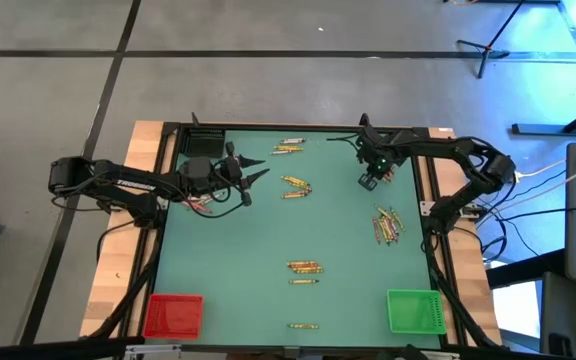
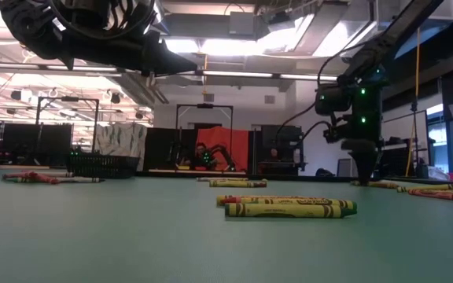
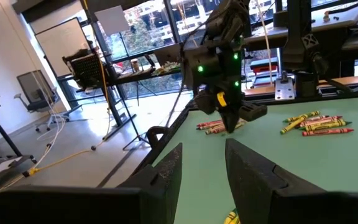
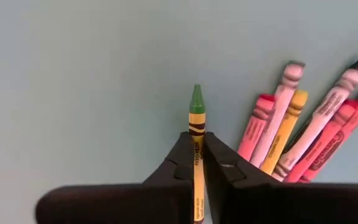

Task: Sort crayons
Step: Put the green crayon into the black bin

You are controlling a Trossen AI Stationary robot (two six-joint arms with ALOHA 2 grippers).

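Green-tipped crayon (image 4: 196, 134) clamped between right gripper (image 4: 196, 163) fingers near table (image 1: 268, 230) far right corner, long axis running along fingers, tip past them. Green bin (image 1: 413, 311) at near right corner. Left gripper (image 1: 251, 175), fingers apart, waits near far left corner.

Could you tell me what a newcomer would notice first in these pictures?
The right gripper, at the far right of the green table, is shut on a green crayon beside a heap of pink and yellow ones. The left gripper hangs open at the far left.
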